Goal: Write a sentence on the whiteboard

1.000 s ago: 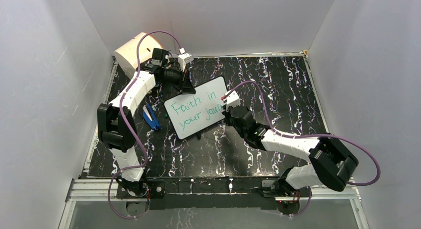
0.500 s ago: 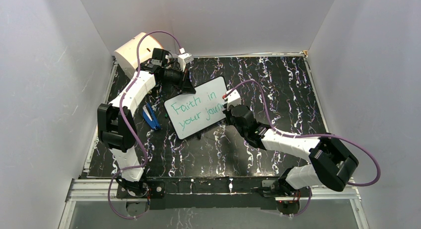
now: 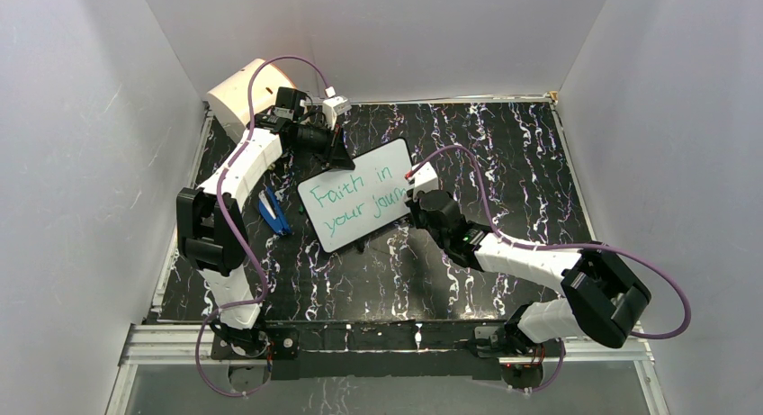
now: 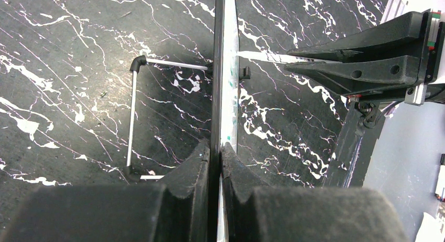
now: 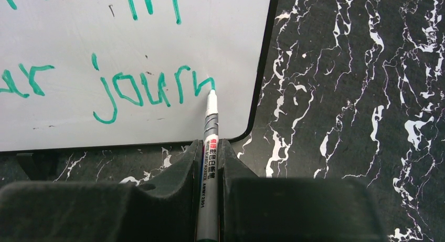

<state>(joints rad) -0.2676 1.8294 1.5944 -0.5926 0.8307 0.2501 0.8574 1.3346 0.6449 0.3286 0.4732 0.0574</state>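
Black marbled desk (image 3: 504, 145) spreads between white walls. Right of centre, the right fingers (image 5: 181, 174) are clamped on a marker (image 5: 211, 126), whose tip touches the board (image 3: 353, 239) at mid-frame. The green sentence (image 3: 346, 192) there reads "Faith in your journ". Left fingers (image 4: 194, 168) pinch the board's upper edge. Upper left sits a cream drum (image 3: 238, 95).

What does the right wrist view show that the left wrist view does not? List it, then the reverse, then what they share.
Only right wrist: the sentence face-on, ending in "journ", with the tip of the marker at its last stroke. Only left wrist: the left claw shut on the whiteboard by its edge, and the wire stand behind it. Both: the whiteboard, the marker in the right claw, the black marbled table.
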